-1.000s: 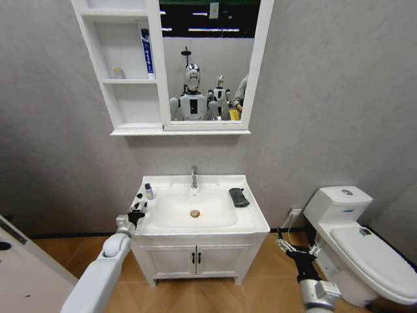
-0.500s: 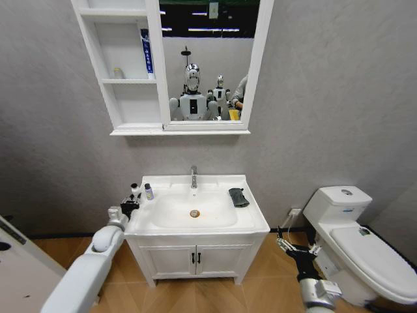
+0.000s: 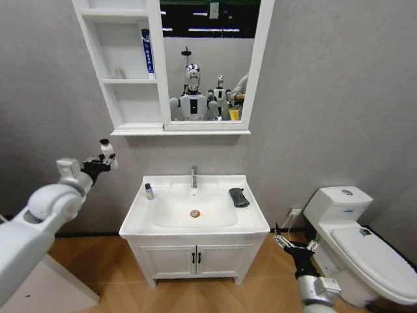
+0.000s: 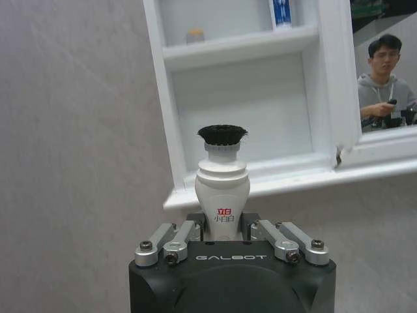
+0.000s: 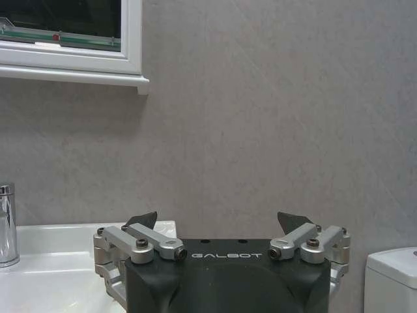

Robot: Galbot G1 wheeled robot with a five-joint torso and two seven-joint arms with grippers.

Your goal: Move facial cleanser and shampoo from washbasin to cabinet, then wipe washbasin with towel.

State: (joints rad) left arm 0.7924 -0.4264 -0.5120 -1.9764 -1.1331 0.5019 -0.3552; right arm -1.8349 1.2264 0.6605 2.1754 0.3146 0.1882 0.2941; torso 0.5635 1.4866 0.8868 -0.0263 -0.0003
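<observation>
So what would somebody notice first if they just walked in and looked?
Probably the left gripper, raised beside the cabinet with its jaws shut on a small white bottle with a black top. Next, the white washbasin below, with a little bottle at its back left corner and the dark towel on its right rim. The right gripper waits low, jaws open, near the toilet.

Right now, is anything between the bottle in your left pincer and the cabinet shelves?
Nothing visible. The left pincer holds the white bottle in open air left of and below the cabinet, and its lowest shelf looks bare.
</observation>
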